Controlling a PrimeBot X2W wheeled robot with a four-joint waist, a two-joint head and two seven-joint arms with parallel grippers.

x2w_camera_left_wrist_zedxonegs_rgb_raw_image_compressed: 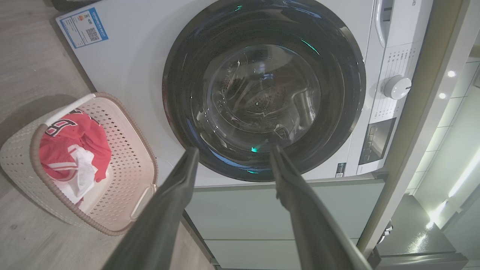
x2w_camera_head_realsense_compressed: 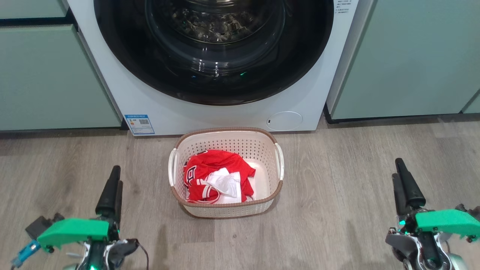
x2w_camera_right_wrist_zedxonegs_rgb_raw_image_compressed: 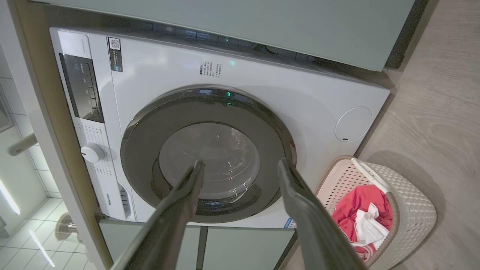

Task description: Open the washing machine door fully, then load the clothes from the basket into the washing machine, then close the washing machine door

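Note:
The white washing machine stands straight ahead with its round black door shut flat against its front. On the floor before it sits the cream basket, holding the red clothes with a white piece on top. My left gripper hovers low at the left, open and empty. Far right, my right gripper is likewise open and empty. Both are well short of the door and basket.
Pale green cabinets flank the machine on both sides. A round filter cover and a blue sticker sit low on the machine's front. Wood-look floor spreads around the basket.

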